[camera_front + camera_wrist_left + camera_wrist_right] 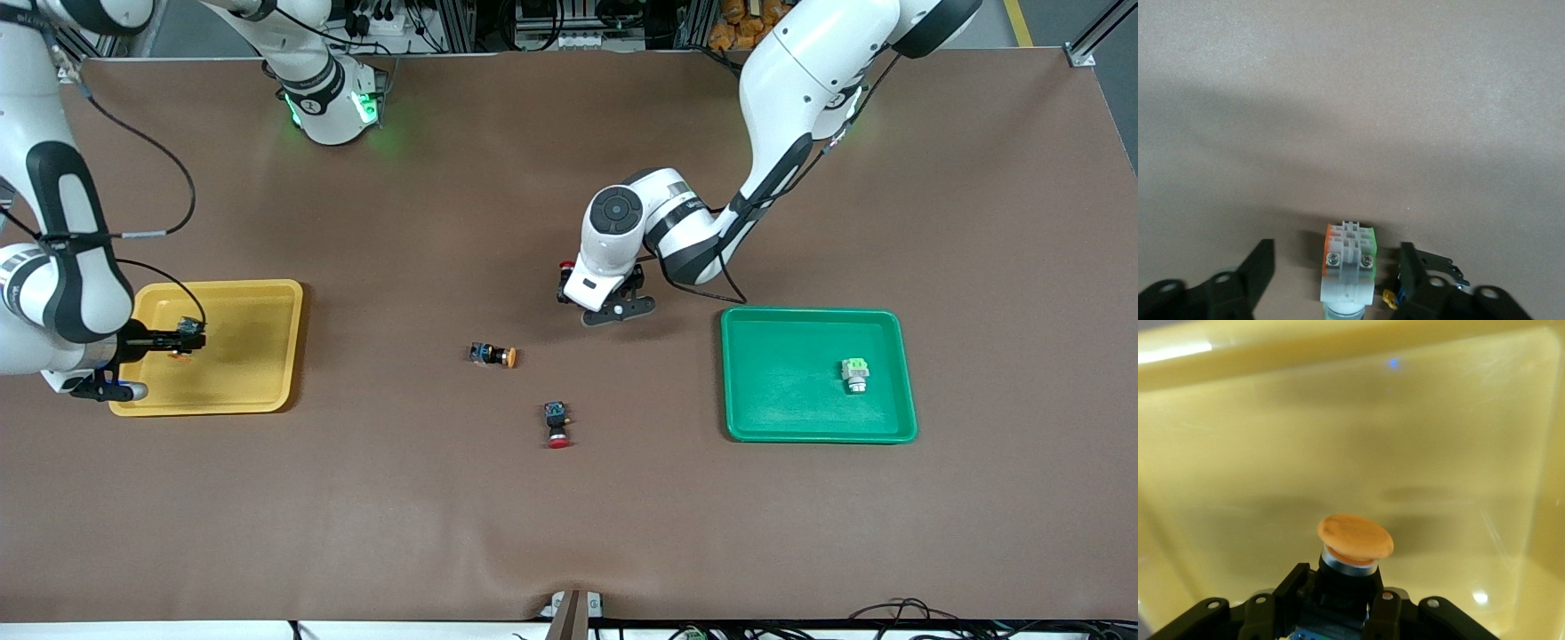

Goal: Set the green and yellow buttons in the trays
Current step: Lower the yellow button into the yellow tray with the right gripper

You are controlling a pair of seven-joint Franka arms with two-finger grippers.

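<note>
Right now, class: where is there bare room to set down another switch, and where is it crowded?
Free: the brown table strip nearer the camera than both trays; most of the green plastic tray. Crowded: the middle, where the left pincer straddles a green-white switch; the right pincer holds an orange-capped switch over the yellow plastic tray.

Two trays [267, 302] are set on the desk [569, 533] at mid-height of the front frame, one at each arm's end. Over the tray at the right arm's end [800, 418], a capped switch [1355, 543] is clamped in the right end effector [184, 343]. In the tray at the left arm's end, a collared switch [854, 374] is found. Near the frame's centre, the left end effector [1336, 257] is lowered with its fingers spread around a third switch [1348, 267]. Two loose switches are placed lower in the frame, one [492, 356] higher than the other [556, 423].
</note>
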